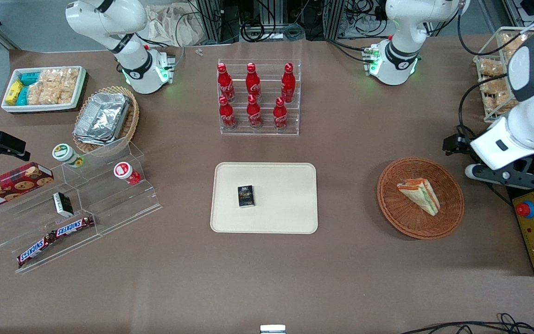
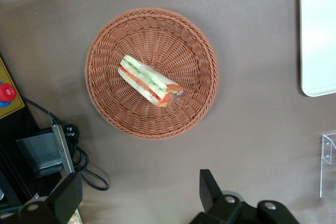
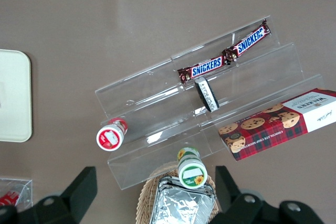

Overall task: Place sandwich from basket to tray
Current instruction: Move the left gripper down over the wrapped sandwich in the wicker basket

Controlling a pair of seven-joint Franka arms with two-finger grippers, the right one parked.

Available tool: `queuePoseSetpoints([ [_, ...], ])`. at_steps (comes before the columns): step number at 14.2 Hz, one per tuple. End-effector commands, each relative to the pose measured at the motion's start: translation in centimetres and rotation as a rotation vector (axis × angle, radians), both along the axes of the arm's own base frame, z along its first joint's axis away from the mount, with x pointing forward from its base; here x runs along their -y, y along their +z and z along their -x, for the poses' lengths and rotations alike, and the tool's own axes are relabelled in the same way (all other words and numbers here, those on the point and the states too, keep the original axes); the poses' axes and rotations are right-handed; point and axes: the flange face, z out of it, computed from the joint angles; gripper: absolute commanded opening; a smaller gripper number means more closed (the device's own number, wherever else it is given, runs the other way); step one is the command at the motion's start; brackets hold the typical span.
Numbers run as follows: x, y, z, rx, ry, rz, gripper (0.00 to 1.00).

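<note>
So the flat cream-beige rectangular tray already carries a small dark box. The clear-wrapped triangular sandwich lies in the round reddish-brown wicker basket; the slippery wrap may slide. The gripper hovers above the brown surface just beside the basket, spread wide, holding nothing.

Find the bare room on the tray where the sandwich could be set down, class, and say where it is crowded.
The tray holds only a small black box; the patch between that box and the rim toward the basket is bare. The sandwich lies alone in the basket. The tool hangs open beside the basket, above bare table. The bottle rack is crowded.
</note>
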Motion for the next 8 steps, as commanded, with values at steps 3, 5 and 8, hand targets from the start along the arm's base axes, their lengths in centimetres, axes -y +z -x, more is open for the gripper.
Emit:
queuePoseSetpoints([
  [3,-1.0,-0.3,-0.7,-0.032,-0.001,-0.006,1.00],
  [5,-0.9,-1.5,-0.9,-0.053,0.009,-0.008,1.00],
  [8,-2.0,-4.5,-0.3,-0.092,0.224,-0.021,1.00],
])
